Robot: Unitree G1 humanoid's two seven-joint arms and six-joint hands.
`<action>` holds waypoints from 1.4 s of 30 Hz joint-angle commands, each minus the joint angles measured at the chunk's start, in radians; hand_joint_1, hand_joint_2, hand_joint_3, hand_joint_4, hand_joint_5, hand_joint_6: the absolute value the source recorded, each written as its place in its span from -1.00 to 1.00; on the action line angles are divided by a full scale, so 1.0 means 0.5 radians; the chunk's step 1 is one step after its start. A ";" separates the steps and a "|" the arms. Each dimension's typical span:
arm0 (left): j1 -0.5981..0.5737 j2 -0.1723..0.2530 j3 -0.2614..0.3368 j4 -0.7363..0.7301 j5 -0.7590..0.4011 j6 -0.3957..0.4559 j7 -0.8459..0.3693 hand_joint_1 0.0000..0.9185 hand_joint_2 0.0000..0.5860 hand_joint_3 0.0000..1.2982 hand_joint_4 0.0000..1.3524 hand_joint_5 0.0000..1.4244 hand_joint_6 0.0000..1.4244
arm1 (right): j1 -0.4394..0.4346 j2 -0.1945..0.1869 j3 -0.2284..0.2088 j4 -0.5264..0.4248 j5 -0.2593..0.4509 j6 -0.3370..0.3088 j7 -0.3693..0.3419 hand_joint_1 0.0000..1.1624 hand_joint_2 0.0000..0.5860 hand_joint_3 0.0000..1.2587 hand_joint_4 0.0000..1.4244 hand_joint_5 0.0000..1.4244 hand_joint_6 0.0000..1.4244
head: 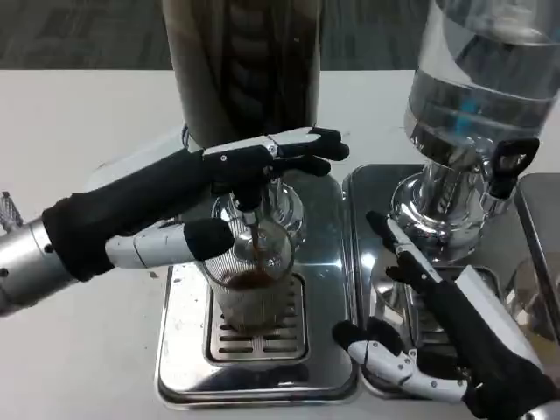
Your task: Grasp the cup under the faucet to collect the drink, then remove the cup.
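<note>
Cup [252, 280] on drip tray; left hand [236, 197] at dispenser tap; right hand [420, 324] spread.

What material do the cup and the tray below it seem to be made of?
The cup looks like clear ribbed glass or plastic: the brown drink shows through its wall. The tray seems polished metal, probably stainless steel, since it reflects its surroundings like a mirror.

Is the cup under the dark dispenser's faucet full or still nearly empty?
Nearly empty: the ribbed clear cup stands upright on the drip tray, with a little brown drink at its bottom and a thin stream falling in.
</note>
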 commanded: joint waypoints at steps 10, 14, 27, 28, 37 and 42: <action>0.054 0.025 -0.045 -0.039 0.036 -0.029 -0.037 -1.00 -0.76 -0.73 -0.91 -0.81 -0.90 | -0.234 -0.004 0.047 0.175 0.094 -0.013 0.132 0.01 -0.29 -1.00 -1.00 -1.00 -0.97; 0.056 0.027 -0.046 -0.040 0.039 -0.030 -0.031 -1.00 -0.76 -0.73 -0.91 -0.81 -0.90 | -0.288 -0.004 0.059 0.209 0.115 -0.018 0.155 0.00 -0.30 -1.00 -1.00 -1.00 -0.97; 0.047 0.023 -0.044 -0.029 0.047 -0.034 -0.009 -1.00 -0.72 -0.73 -0.90 -0.80 -0.90 | -0.457 -0.018 0.095 0.322 0.186 0.004 0.286 0.00 -0.33 -1.00 -1.00 -1.00 -0.98; 0.047 0.023 -0.044 -0.028 0.048 -0.035 -0.008 -1.00 -0.72 -0.73 -0.90 -0.80 -0.90 | -0.466 -0.016 0.095 0.332 0.196 0.008 0.295 0.00 -0.37 -1.00 -1.00 -1.00 -0.99; 0.052 0.023 -0.041 -0.037 0.051 -0.033 0.002 -1.00 -0.71 -0.73 -0.89 -0.79 -0.90 | -0.545 -0.012 0.111 0.409 0.245 0.008 0.350 0.02 -0.40 -1.00 -1.00 -1.00 -1.00; 0.055 0.021 -0.038 -0.037 0.053 -0.035 0.009 -1.00 -0.71 -0.73 -0.89 -0.79 -0.90 | -0.593 -0.018 0.122 0.432 0.253 0.022 0.390 0.03 -0.41 -1.00 -1.00 -1.00 -1.00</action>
